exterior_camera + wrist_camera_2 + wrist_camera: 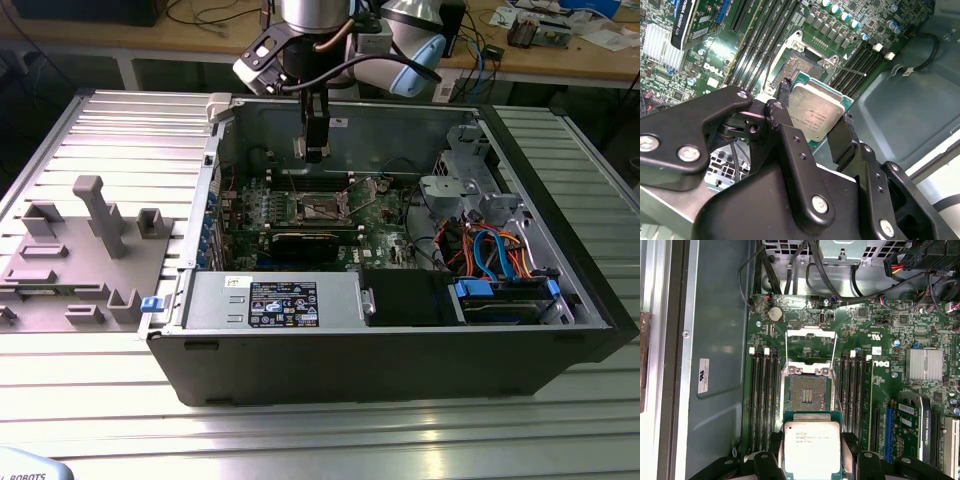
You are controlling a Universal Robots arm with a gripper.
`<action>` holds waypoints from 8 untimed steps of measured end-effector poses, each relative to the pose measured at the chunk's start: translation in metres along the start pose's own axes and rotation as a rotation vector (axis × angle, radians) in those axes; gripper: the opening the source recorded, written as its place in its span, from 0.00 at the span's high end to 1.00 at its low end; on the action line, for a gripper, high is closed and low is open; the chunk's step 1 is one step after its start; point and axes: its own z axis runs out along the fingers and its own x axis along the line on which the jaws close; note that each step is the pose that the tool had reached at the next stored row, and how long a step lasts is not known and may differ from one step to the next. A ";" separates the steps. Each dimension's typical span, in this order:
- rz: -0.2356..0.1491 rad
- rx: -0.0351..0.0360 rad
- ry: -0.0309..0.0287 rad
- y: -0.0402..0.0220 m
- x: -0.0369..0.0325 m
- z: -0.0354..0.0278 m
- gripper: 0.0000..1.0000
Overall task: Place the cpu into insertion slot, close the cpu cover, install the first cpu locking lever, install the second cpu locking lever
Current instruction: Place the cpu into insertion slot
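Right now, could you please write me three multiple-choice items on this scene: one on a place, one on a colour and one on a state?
1. Where is the cpu?
A) seated in the socket
B) gripped by the end effector above the motherboard
C) in a person's hand

2. What colour is the motherboard?
A) red
B) white
C) green

3. How is the socket?
A) bare, its contacts exposed
B) shut under a cover with a chip inside
C) hidden beneath a heatsink

Answers:
1 B: both wrist views show the fingers clamping its edges over the board.
2 C: the board is green in every view.
3 A: the first wrist view shows its contact field uncovered, with no chip in it.
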 end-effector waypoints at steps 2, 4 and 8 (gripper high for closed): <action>0.000 0.0000 0.0000 0.0000 0.0000 0.0003 0.45; 0.000 0.0000 0.0001 0.0000 0.0001 0.0009 0.45; 0.000 0.0000 0.0000 -0.0001 0.0002 0.0019 0.45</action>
